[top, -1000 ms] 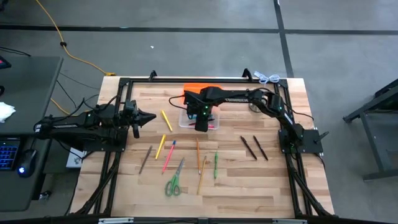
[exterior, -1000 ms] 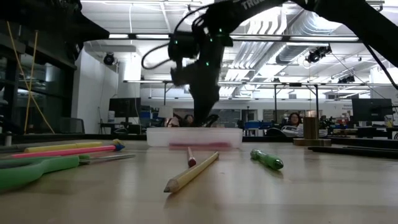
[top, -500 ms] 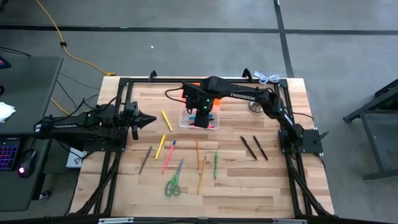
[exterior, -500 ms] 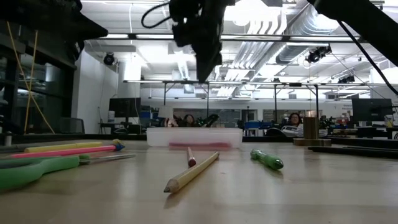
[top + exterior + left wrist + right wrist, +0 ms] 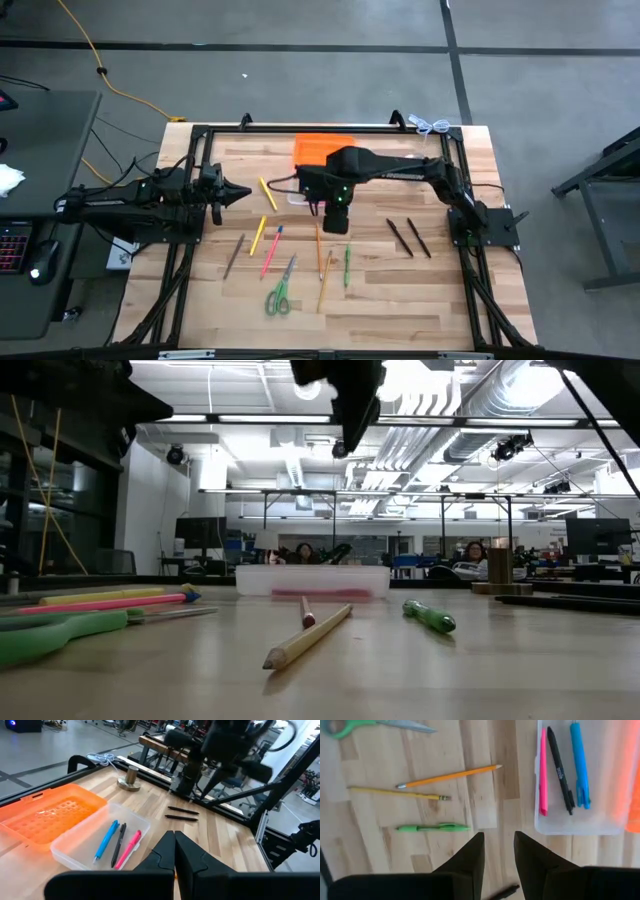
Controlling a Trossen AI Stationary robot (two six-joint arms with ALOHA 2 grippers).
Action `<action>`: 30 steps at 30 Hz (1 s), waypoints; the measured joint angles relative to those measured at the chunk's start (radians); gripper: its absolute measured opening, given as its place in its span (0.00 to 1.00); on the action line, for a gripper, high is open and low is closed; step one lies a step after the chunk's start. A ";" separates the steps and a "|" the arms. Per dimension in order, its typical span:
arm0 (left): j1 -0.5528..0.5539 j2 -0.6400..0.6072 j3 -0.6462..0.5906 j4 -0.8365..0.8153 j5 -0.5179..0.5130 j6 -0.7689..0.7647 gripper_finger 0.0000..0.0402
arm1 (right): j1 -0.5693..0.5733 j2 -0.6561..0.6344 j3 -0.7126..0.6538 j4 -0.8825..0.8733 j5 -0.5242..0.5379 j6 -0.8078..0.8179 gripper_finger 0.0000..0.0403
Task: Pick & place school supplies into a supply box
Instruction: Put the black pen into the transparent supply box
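The supply box [image 5: 303,195] is a clear tray with an orange lid [image 5: 323,148] lying open at its far side. A pink pen [image 5: 543,770], a black pen [image 5: 560,767] and a blue pen [image 5: 580,765] lie in it. My right gripper [image 5: 499,836] [image 5: 337,222] hangs open and empty, pointing down, high above the table just near of the box. Below it lie an orange pencil [image 5: 450,776], a yellow pencil [image 5: 395,793] and a green pen [image 5: 432,827]. My left gripper [image 5: 245,188] waits shut at the table's left.
Left of the middle lie a yellow pencil [image 5: 267,193], a yellow marker [image 5: 258,235], a pink pen [image 5: 271,250], a grey pencil [image 5: 233,256] and green-handled scissors [image 5: 280,290]. Two dark pens [image 5: 408,238] lie to the right. A silvery bell-like object [image 5: 131,776] stands at the far right.
My right gripper has risen out of the supply box, high above the table, and moved toward the table's near edge. The pens in the box have stayed where they were.
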 joint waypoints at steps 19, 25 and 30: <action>0.000 0.000 0.000 0.060 0.055 0.058 0.08 | 0.073 -0.128 0.001 0.000 0.104 0.173 0.21; 0.000 0.000 0.000 0.060 0.081 0.057 0.08 | 0.074 -0.128 0.000 0.000 0.125 0.187 0.21; 0.000 0.000 0.000 0.060 0.081 0.057 0.08 | 0.082 -0.128 0.000 0.000 0.121 0.204 0.21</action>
